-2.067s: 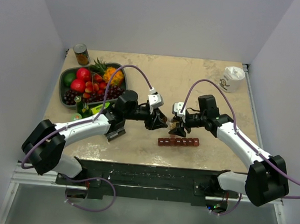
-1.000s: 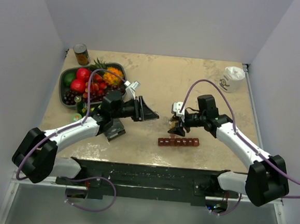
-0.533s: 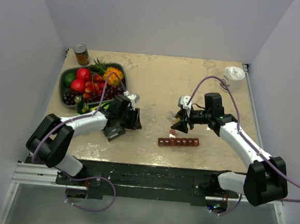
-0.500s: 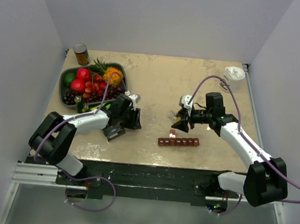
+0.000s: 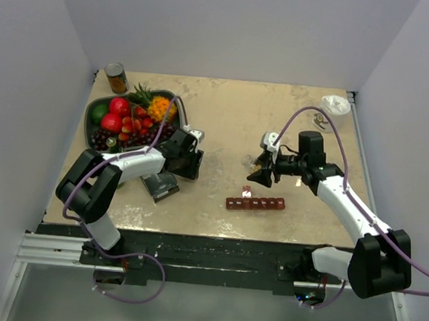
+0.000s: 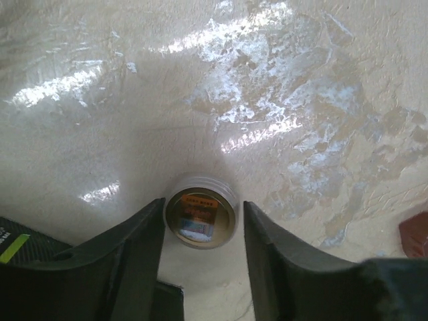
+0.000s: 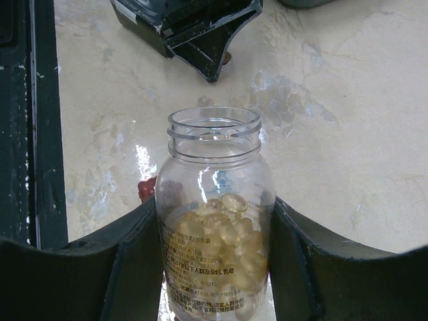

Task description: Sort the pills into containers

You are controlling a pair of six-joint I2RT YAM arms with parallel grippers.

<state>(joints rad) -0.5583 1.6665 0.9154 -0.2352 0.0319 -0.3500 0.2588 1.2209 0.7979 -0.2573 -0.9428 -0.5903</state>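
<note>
One gripped pill bottle (image 7: 214, 221), fruit bowl (image 5: 89, 115), can (image 5: 116, 78)

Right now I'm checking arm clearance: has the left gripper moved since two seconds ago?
Yes. The left gripper has pulled left, away from the pill organizer, and now sits beside the fruit bowl.

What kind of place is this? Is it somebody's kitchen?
Probably not a kitchen. It looks like a robot test booth: blank white walls box in one small table, two robot arms are mounted at its near edge, and the fruit bowl looks like a prop.
</note>
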